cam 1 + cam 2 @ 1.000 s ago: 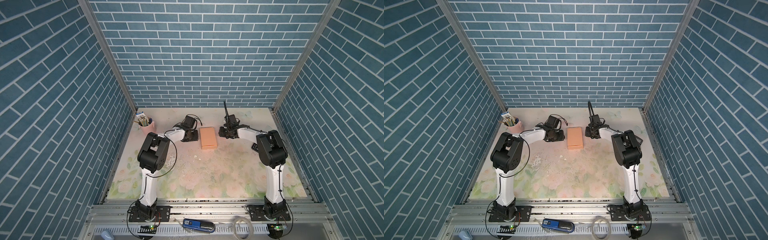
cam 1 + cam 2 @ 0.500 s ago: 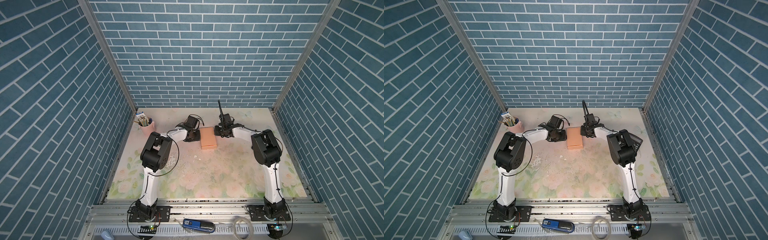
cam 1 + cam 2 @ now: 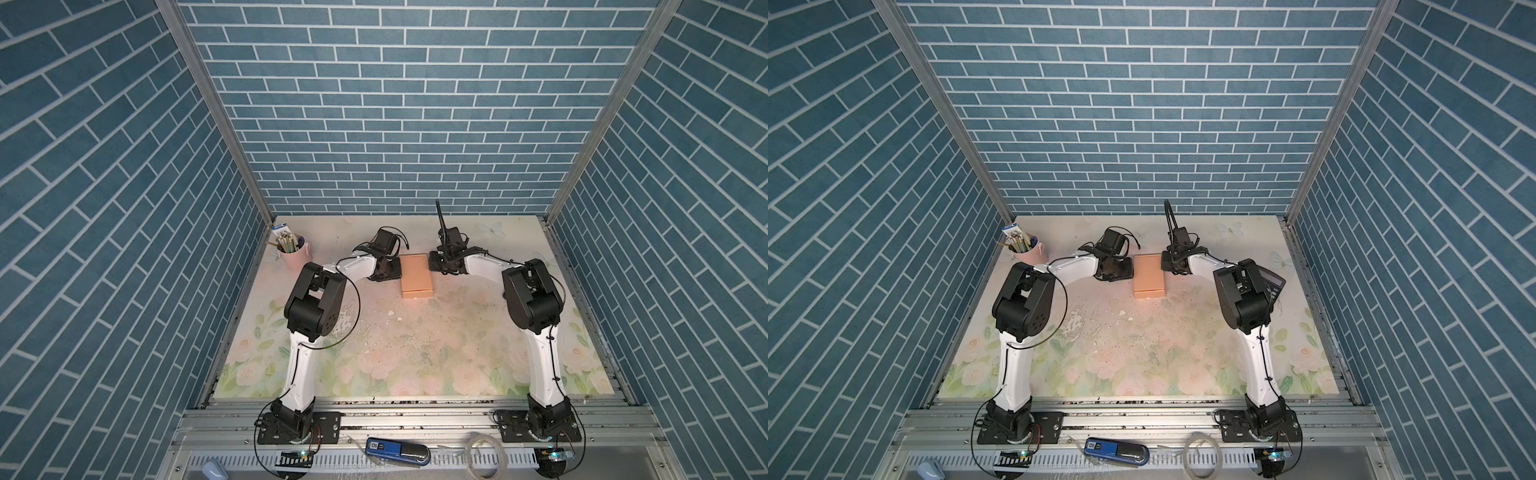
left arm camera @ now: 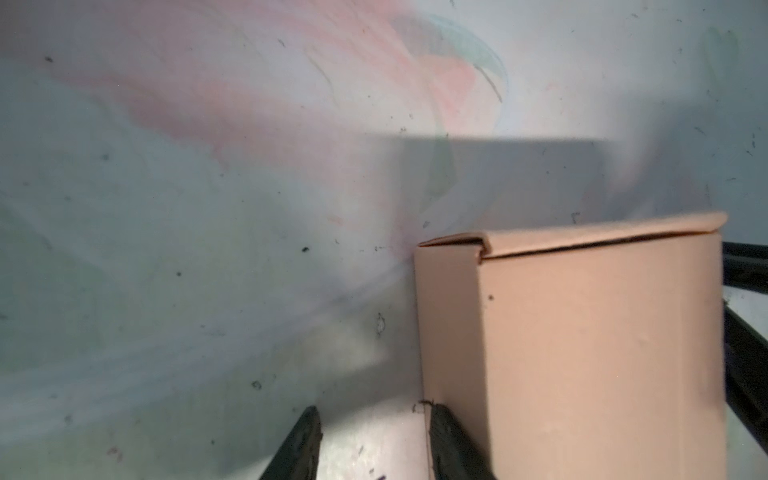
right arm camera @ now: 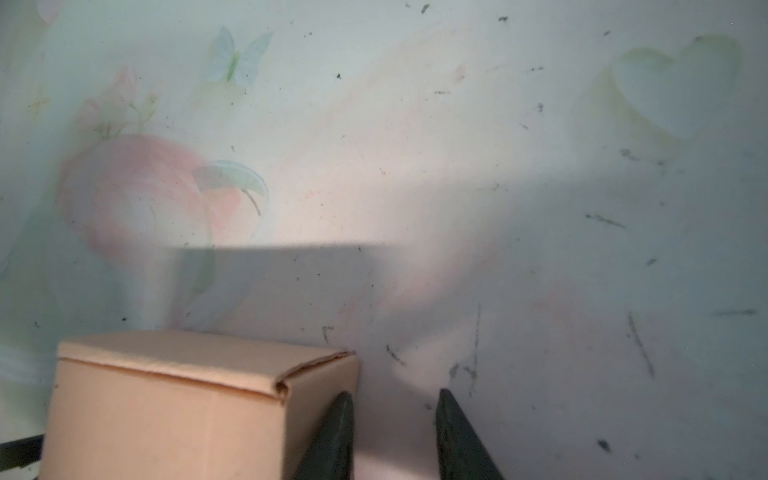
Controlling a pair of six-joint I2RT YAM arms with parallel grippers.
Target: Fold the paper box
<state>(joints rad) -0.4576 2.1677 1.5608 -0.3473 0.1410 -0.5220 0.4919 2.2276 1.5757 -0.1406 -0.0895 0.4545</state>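
Table (image 3: 415, 353): scuffed floral mat, carrying everything.

Box (image 3: 416, 276) is lying flat on the table with the lid down, and it looks fully formed. The two arms are reaching in at its two long sides.

Pen cup (image 3: 291, 253) is standing well apart from the box, out past its left side.

Left gripper (image 3: 392, 272) is sitting just beside the box's left long wall. In the left wrist view its fingers (image 4: 446, 440) are standing parted with only bare table between them. One finger is close against the box (image 4: 582, 353); contact uncertain. It is gripping nothing.

Right gripper (image 3: 436, 266) is mirroring this at the box's right long wall. Its fingers (image 5: 338, 428) are parted and empty, the nearer one just beside the box (image 5: 166, 415).

A thin dark gap is showing along the lid seam at the box's end, so the tuck may need a final press.

Handling, as a judgement:
- The box is probably light, hollow thin card.
- The panels are likely stiff, giving way at the creases.
- It will probably slide easily on the mat and dent under a hard pinch.
- Best hold: brace both long walls low down, or press flat on the lid near the seam.
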